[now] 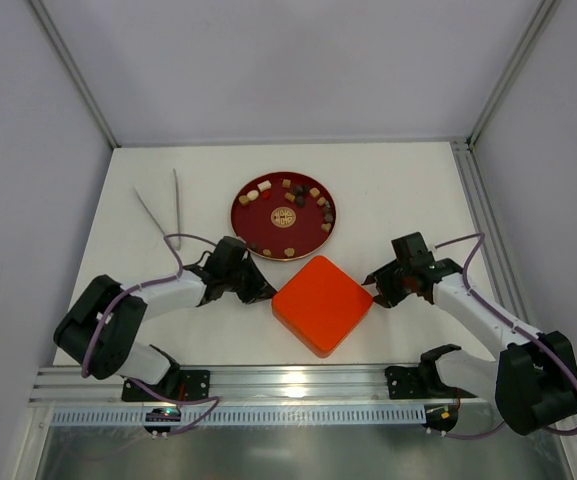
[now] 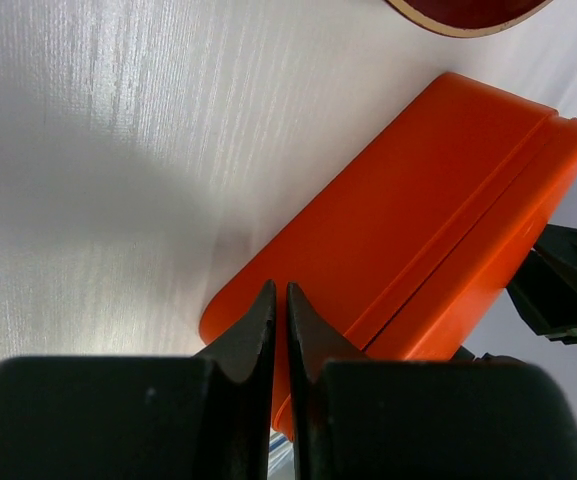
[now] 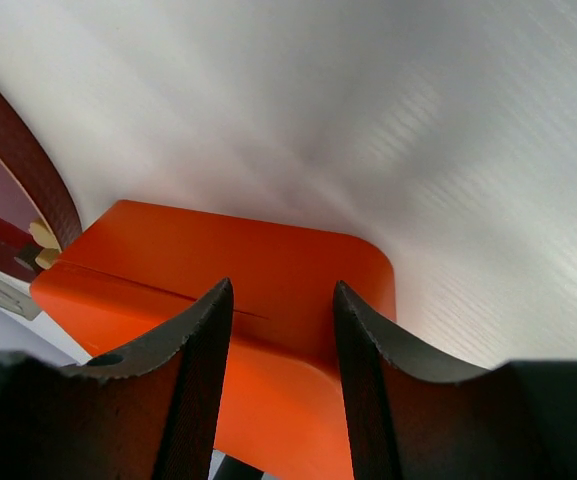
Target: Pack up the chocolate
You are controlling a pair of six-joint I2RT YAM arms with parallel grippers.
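The chocolate (image 1: 252, 197), several small dark, light brown and cream pieces, lies on a dark red round plate (image 1: 245, 222) at the back centre. A closed orange square box (image 1: 322, 304) sits in front of the plate, turned like a diamond. My left gripper (image 1: 265, 291) is shut and empty, with its tips at the box's left corner (image 2: 418, 200); the left wrist view shows the fingers (image 2: 279, 292) almost touching. My right gripper (image 1: 375, 291) is open, and its fingers (image 3: 282, 290) stand either side of the box's right corner (image 3: 228, 250). Two cream pieces (image 3: 43, 243) show beyond the box.
Metal tongs (image 1: 164, 214) lie on the white table left of the plate. The plate's rim also shows in the left wrist view (image 2: 468, 15) and the right wrist view (image 3: 13, 160). Frame posts and grey walls enclose the table; a rail runs along the near edge.
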